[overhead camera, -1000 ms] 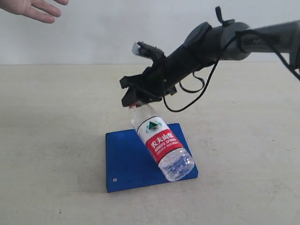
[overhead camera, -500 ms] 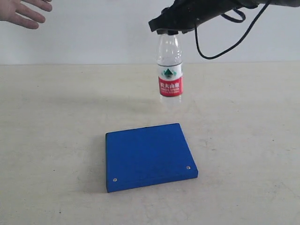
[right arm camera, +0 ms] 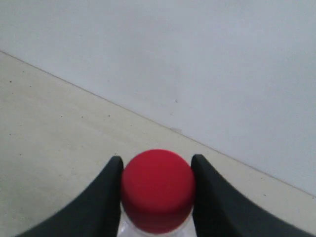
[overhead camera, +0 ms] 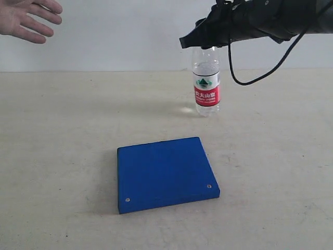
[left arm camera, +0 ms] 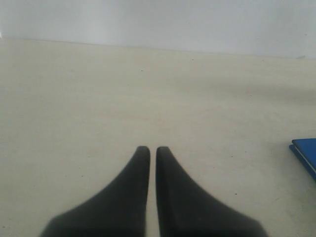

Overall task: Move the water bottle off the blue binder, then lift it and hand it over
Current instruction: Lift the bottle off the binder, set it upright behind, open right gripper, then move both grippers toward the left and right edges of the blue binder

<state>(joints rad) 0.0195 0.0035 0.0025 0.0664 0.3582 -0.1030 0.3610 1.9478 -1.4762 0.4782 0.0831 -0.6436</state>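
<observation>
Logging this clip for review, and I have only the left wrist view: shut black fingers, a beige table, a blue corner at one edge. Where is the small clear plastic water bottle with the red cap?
Observer: The small clear plastic water bottle is off the flat deep-blue binder. The right gripper holds it upright behind the binder in the exterior view.
Operator: Gripped where?
Observer: At the red screw cap, with one black finger on each side.
Operator: Is anyone there to receive it?
Observer: An open human hand shows at the exterior view's top left, apart from the bottle.
</observation>
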